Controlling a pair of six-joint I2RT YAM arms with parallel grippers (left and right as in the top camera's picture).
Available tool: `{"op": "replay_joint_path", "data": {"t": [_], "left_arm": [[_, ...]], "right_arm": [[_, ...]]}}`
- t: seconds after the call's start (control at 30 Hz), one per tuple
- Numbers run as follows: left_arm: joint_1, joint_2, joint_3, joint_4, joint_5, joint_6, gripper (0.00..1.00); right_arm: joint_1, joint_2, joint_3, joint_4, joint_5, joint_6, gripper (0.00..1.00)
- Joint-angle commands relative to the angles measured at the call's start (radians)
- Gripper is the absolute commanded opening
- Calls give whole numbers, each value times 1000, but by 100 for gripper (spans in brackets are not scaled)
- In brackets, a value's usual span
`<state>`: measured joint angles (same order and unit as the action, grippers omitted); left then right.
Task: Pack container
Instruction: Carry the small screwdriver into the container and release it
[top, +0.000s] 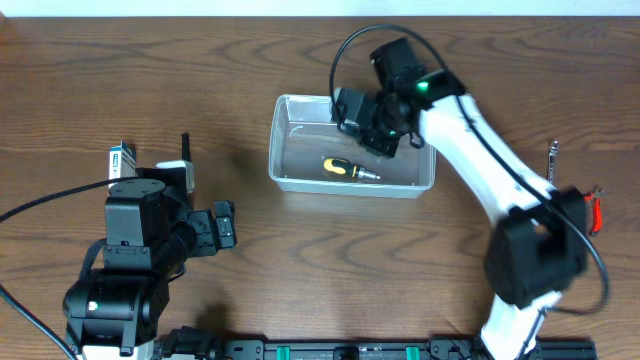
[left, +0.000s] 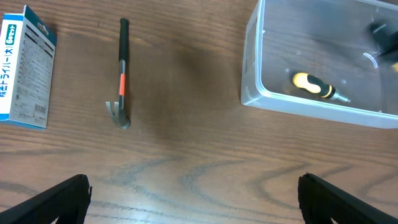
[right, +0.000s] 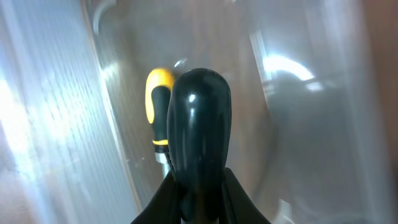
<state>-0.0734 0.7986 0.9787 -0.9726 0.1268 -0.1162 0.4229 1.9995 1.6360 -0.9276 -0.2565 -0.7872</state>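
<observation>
Beneath the right tool (right: 200, 186), tight on a black handle (right: 198, 118), the container (top: 300, 150); left tool (left: 196, 199) spread.

We take this for a robot lab or test bench, not a home or a shop. Two robot arms, a black left arm (top: 130, 235) and a white right arm (top: 480, 150), stand at a bare wood-grain table (top: 300, 60). Loose black cables (top: 50, 200) trail off, and a dark rail (top: 330, 350) with green fittings runs along the front edge. Only a few things are in sight: a hammer (left: 123, 68), a screwdriver (top: 348, 169) in a clear tub (top: 290, 182), a black handle (right: 199, 124), a small printed box (left: 22, 68), a silver tool and a red tool.
</observation>
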Motion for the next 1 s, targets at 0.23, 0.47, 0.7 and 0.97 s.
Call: {"op": "replay_joint_path", "data": {"t": [0.23,0.47,0.7,0.97], "left_arm": [[-2,-3,18,-10,-8,-10,98],[-2,-3,18,-10,-8,-9,98],[-2,-3,18,-10,-8,-9,98],[-2,-3,18,-10,-8,-9,98]], "right_arm": [[2,123,6,1,-39,-10,36],[-18,104,87,-58,-28,130,99],[-69,-40,374,-236,254,500,99],[-336,-277,503,-480,478,1046,99]]}}
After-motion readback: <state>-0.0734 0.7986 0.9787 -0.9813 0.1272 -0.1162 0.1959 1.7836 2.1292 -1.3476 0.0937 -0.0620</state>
